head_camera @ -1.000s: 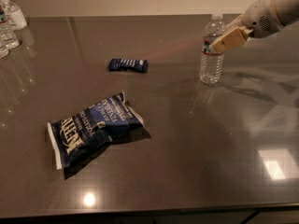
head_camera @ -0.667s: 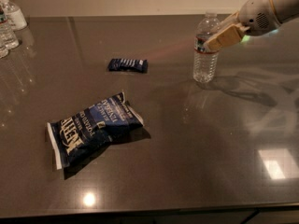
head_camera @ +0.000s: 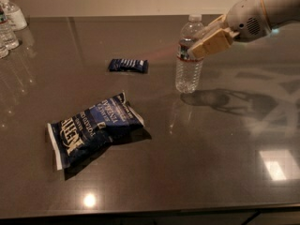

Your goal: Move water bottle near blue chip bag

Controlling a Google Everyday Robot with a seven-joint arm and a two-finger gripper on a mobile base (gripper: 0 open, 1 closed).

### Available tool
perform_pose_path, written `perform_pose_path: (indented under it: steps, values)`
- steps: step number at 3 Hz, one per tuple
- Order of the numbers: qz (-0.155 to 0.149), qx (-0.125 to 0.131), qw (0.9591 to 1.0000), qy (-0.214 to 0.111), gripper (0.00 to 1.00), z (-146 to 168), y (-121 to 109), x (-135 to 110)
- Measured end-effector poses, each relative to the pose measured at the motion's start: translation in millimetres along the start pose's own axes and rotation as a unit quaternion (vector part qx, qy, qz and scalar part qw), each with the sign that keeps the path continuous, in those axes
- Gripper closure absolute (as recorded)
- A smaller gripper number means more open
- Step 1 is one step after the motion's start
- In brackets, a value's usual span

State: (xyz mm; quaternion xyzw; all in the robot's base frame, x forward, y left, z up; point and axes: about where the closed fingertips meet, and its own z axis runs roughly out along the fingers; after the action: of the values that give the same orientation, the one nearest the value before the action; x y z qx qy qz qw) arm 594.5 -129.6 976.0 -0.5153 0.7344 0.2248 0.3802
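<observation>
We can read no word with certainty. The large dark navy glossy chip bag (head_camera: 93,128) at lower left carries big white lettering and smaller white lines, too blurred to spell out. The small dark blue flat packet (head_camera: 128,65) at upper centre shows only white marks. The clear ribbed water bottle (head_camera: 188,74), clasped by the tan two-finger gripper (head_camera: 199,48) at upper right, has an illegible dark label.
</observation>
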Motion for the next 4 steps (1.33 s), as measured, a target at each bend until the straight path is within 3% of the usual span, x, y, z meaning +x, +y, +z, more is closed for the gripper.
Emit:
perform_pose_path:
  steps: [1,2,4]
  values:
    - [-0.013,-0.023,0.9991,-0.033,1.00,12,36,-14]
    - [-0.037,-0.036,0.9976,-0.045,1.00,26,64,-26]
    - [-0.070,-0.052,0.9958,-0.026,1.00,48,102,-24]
